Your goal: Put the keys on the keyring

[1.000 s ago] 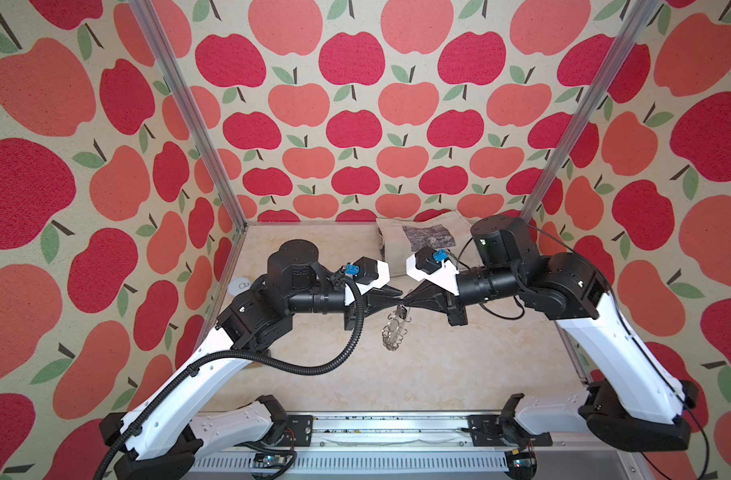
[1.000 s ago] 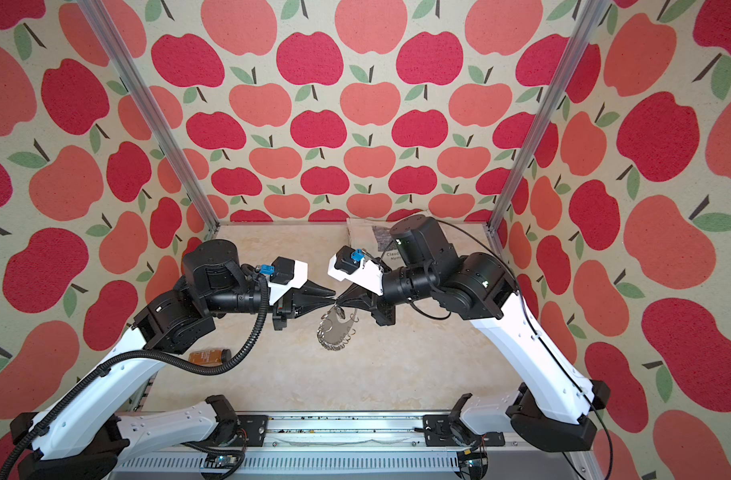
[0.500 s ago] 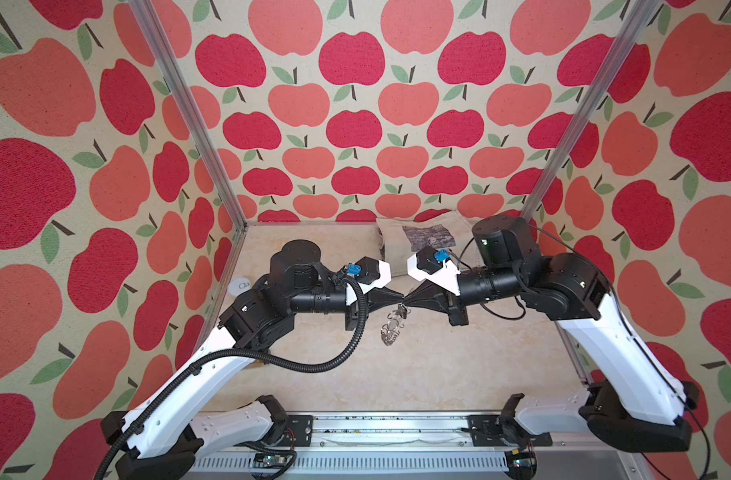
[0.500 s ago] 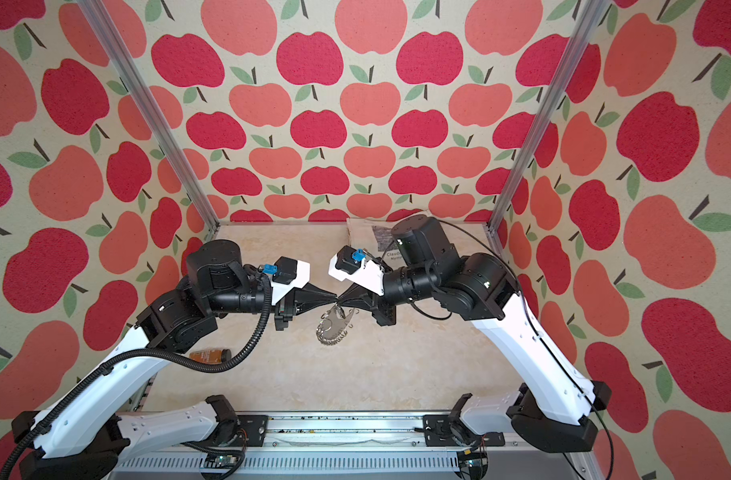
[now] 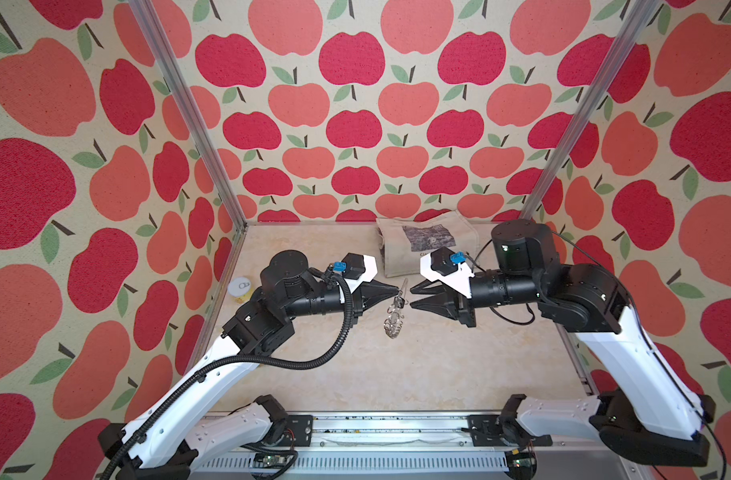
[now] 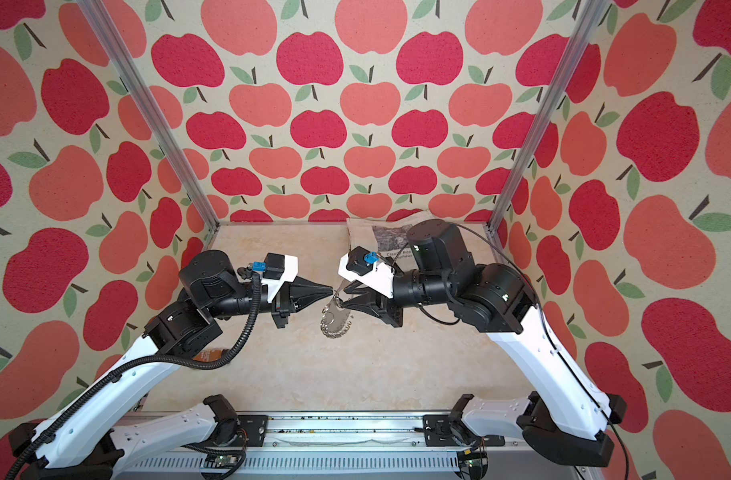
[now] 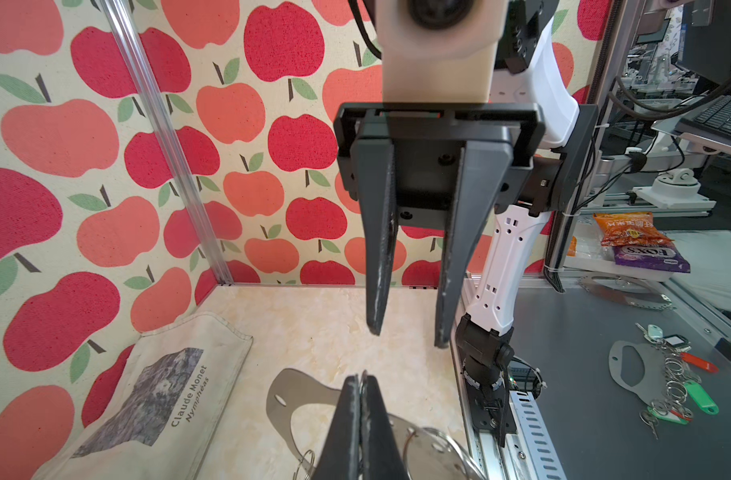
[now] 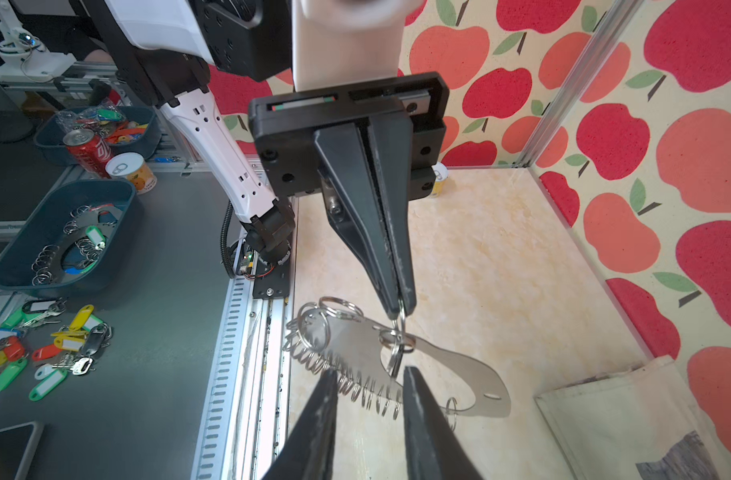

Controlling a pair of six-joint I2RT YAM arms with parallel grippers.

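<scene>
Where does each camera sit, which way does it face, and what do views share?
Both top views: high above the front rail, facing down and back; left arm, right arm, left end effector, right end effector.
Left wrist: on the left arm, facing along its shut fingers at the open right end effector and right arm.
Right wrist: on the right arm, facing along its open fingers at the left end effector and left arm.
Shared: all four show the keyring, held by the left end effector.

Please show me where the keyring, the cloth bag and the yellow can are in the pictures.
keyring [image 8: 351,343], right wrist view, on the flat metal plate.
cloth bag [image 5: 428,243], in a top view, on its printed picture.
yellow can [image 5: 239,286], in a top view, on its lid.
</scene>
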